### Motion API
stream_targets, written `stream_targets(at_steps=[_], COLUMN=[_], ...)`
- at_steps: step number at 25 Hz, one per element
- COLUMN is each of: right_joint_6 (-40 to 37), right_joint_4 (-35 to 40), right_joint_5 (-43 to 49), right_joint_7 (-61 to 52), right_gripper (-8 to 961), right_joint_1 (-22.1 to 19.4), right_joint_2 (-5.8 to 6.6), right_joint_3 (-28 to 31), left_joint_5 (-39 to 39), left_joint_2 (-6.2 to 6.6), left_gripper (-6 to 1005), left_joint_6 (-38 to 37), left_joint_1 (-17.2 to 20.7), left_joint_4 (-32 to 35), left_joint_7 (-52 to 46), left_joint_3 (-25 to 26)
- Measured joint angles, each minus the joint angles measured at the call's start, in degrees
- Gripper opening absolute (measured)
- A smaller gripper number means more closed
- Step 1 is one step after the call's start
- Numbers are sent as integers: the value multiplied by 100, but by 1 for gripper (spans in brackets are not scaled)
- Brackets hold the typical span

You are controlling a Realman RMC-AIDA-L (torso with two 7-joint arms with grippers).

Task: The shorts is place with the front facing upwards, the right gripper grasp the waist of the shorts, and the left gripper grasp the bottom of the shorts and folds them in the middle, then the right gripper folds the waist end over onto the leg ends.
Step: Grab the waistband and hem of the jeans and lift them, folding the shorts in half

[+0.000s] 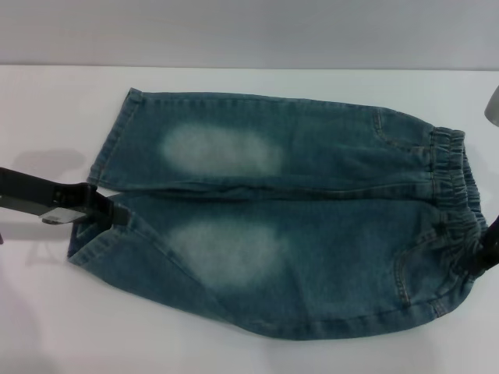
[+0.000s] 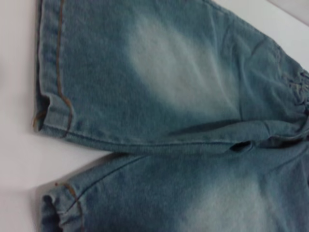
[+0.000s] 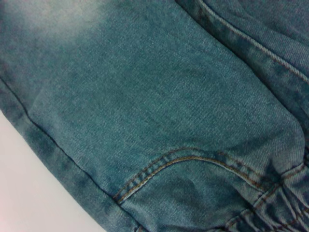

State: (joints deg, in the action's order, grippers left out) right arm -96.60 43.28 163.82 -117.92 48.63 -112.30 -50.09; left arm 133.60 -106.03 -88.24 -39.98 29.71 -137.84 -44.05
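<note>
The blue-green denim shorts (image 1: 312, 195) lie flat, front up, on the white table (image 1: 47, 327). The ruffled waist (image 1: 452, 179) points right and the leg ends (image 1: 113, 140) point left. My left gripper (image 1: 117, 212) reaches in from the left and is shut on the near leg's hem, which is bunched (image 2: 55, 208) there. The far leg's hem (image 2: 50, 72) lies flat. My right gripper (image 1: 491, 249) shows only as a dark sliver at the near corner of the waist. The right wrist view sits close over the pocket seam (image 3: 193, 159) and the waist gathers (image 3: 280, 212).
Bare white table surface surrounds the shorts, with a wide strip along the near edge (image 1: 234, 354). A grey object (image 1: 492, 105) pokes in at the far right edge. The table's back edge (image 1: 249, 68) runs just behind the far leg.
</note>
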Motion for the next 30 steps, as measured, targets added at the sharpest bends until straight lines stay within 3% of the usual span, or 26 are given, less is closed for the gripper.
stream_targets(at_steps=[7, 15, 21, 30], right_joint_6=[6, -22, -269, -671], right_joint_4=[-24, -164, 12, -4], right_joint_5=[0, -6, -356, -1846], right_joint_7=[17, 24, 56, 156], right_gripper=[106, 5, 5, 5], right_joint_1=[4, -23, -179, -739], right_joint_2=[20, 68, 153, 488], right_joint_3=[-32, 21, 448, 1579], left_joint_5=[0, 0, 0, 0], left_joint_2=[53, 104, 126, 137], left_gripper=[41, 41, 42, 42], left_joint_6=[-10, 10, 51, 253], left_joint_1=[-57, -140, -164, -171], left_joint_4=[0, 0, 0, 69], left_joint_7=[-73, -178, -198, -351], left_joint_3=[66, 147, 275, 651])
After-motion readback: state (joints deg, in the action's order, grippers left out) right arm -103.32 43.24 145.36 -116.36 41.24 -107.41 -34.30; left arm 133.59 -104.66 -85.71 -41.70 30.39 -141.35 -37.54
